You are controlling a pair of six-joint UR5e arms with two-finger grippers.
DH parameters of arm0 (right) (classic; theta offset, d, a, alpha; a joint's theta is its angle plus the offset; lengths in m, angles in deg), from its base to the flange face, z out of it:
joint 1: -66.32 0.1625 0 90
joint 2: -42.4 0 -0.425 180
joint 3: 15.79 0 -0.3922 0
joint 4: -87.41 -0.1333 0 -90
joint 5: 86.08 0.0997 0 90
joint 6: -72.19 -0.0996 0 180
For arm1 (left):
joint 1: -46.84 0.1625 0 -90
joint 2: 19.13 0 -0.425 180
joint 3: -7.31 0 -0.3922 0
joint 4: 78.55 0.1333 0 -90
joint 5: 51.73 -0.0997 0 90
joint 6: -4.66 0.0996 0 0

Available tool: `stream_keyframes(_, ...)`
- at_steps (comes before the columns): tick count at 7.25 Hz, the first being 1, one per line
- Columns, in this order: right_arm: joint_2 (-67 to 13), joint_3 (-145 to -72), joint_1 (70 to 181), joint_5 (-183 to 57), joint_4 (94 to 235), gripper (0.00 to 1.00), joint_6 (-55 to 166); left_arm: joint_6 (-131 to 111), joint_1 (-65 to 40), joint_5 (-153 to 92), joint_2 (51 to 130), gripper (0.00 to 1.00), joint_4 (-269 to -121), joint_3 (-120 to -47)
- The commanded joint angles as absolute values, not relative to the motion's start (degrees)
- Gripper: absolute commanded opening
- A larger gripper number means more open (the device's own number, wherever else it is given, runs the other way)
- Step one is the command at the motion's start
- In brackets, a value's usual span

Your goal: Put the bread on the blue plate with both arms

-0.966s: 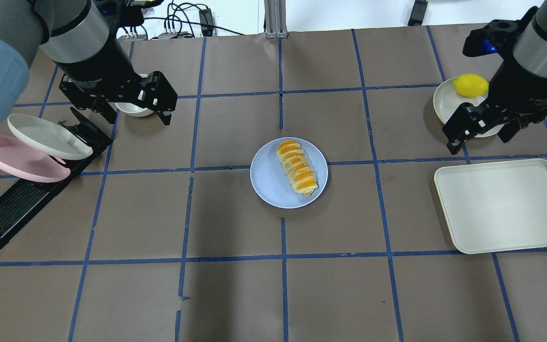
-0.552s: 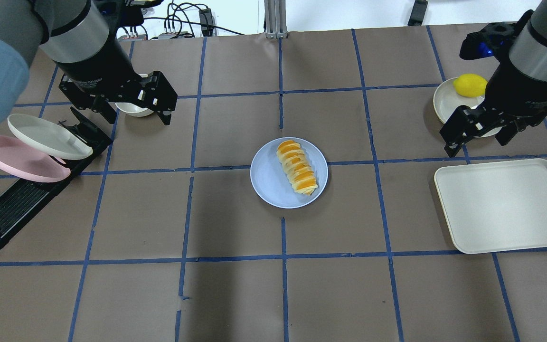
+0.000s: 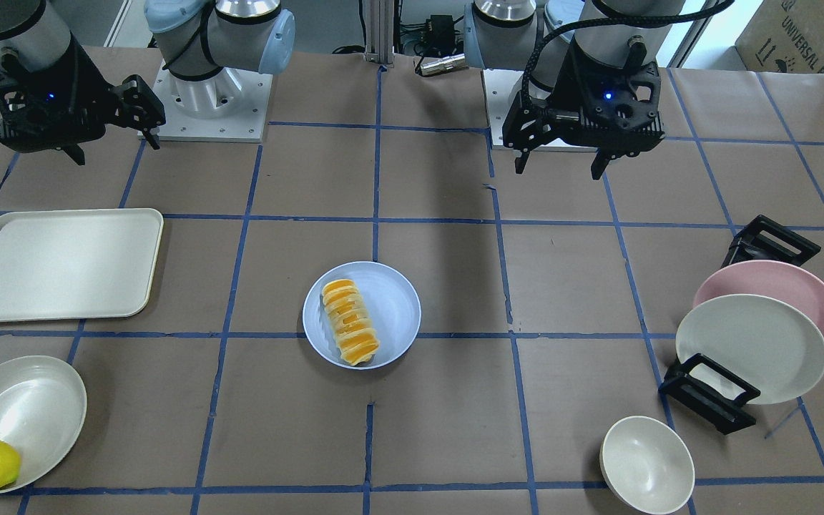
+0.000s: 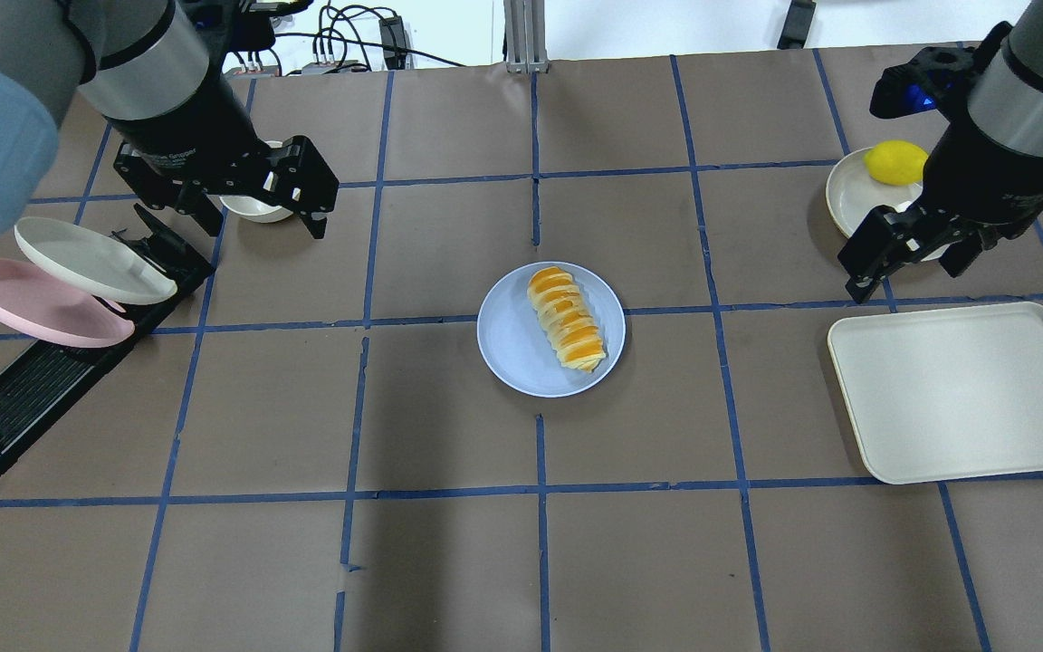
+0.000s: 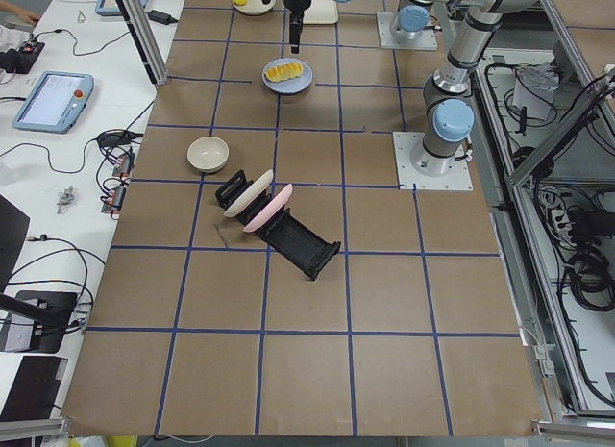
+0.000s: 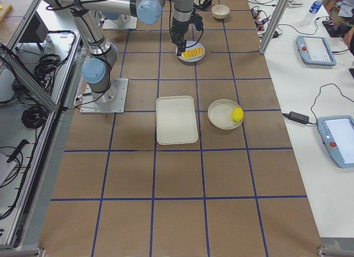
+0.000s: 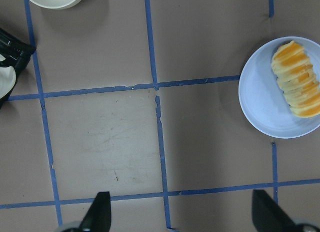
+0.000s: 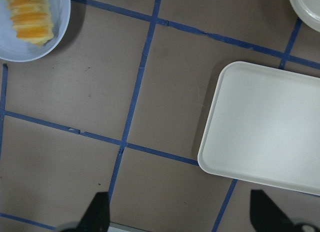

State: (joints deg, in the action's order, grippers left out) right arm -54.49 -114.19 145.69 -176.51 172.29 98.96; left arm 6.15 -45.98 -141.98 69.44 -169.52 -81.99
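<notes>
The bread [image 4: 567, 317], a loaf striped orange and cream, lies on the blue plate [image 4: 512, 349] in the middle of the table. Both also show in the front view, the bread [image 3: 350, 320] on the plate [image 3: 394, 300]. My left gripper [image 4: 265, 228] is open and empty, hovering well to the plate's left. Its wrist view shows the bread [image 7: 297, 78] on the plate [image 7: 260, 100] at the right edge. My right gripper [image 4: 906, 276] is open and empty, far to the plate's right. Its wrist view has the bread [image 8: 31, 17] at the top left corner.
A cream tray [image 4: 965, 389] lies at the right. Behind it a white plate [image 4: 847, 195] holds a yellow lemon [image 4: 894, 163]. A small white bowl [image 4: 257, 210] sits behind my left gripper. A black rack [image 4: 60, 371] at the left holds a pink plate [image 4: 42, 303] and a cream plate [image 4: 91, 263].
My right arm has shifted slightly, its gripper still open. The left arm, the bread and the plate have not moved.
</notes>
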Motion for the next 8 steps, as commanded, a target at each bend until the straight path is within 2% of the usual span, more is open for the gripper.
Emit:
stream_keyframes(1,-54.55,-114.23,145.69,-176.61,172.4,1.0,99.53,6.15,-45.98,-142.0,69.46,1.0,-169.52,-81.99)
stream_keyframes(8,-54.37,-113.97,145.42,-177.66,171.61,1.0,97.68,6.24,-45.98,-142.43,69.37,1.0,-169.52,-82.07)
